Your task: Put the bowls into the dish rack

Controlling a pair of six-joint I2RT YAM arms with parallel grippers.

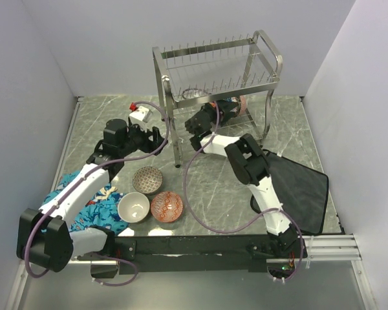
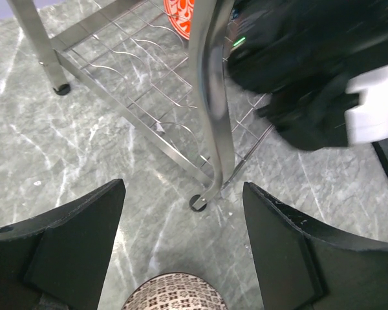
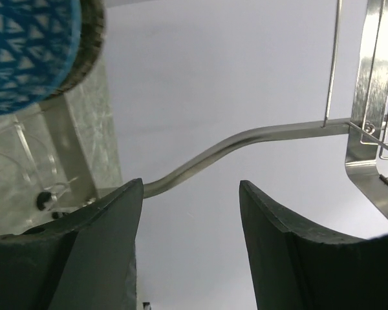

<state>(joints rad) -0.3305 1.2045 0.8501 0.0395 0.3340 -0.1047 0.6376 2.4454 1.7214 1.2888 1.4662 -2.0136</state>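
**Both claws released, three bowls on the table, two showing in the rack**

Left wrist view: the left gripper's [image 2: 182, 194] two dark fingers are filling the bottom of the frame, spread wide with nothing between them but grey marble. The rim of the brown-grey bowl [image 2: 174, 294] is peeking in just below the gap. Ahead, a foot and curved upright of the dish rack [image 2: 210, 97] are standing on the table. A red-orange bowl [image 2: 179, 10] is sitting in the lower tier at the top edge.

Right wrist view: the right gripper [image 3: 191, 187] is likewise hanging open and empty. It is pointing at the pale wall, with a bent rack rail [image 3: 278, 132] crossing behind the fingers. The blue bowl [image 3: 26, 51] is showing at upper left beside a rack leg; how it is seated cannot be told.

Overhead:
- The rack [image 1: 270, 48] is standing at the far middle of the table [image 1: 213, 187].
- The right gripper [image 1: 193, 123] is reaching into the rack's lower tier from the near side.
- The left gripper [image 1: 156, 137] is hovering just left of the rack's near-left leg.
- The brown-grey bowl [image 1: 147, 179] is lying upright just behind the cream-white and reddish bowls.
- The cream-white bowl [image 1: 134, 206] and a reddish patterned bowl [image 1: 166, 206] are lying side by side just behind the arm bases.
- A blue patterned cloth [image 1: 84, 206] is lying under the left arm.
- A black mat [image 1: 301, 187] is lying at the right.
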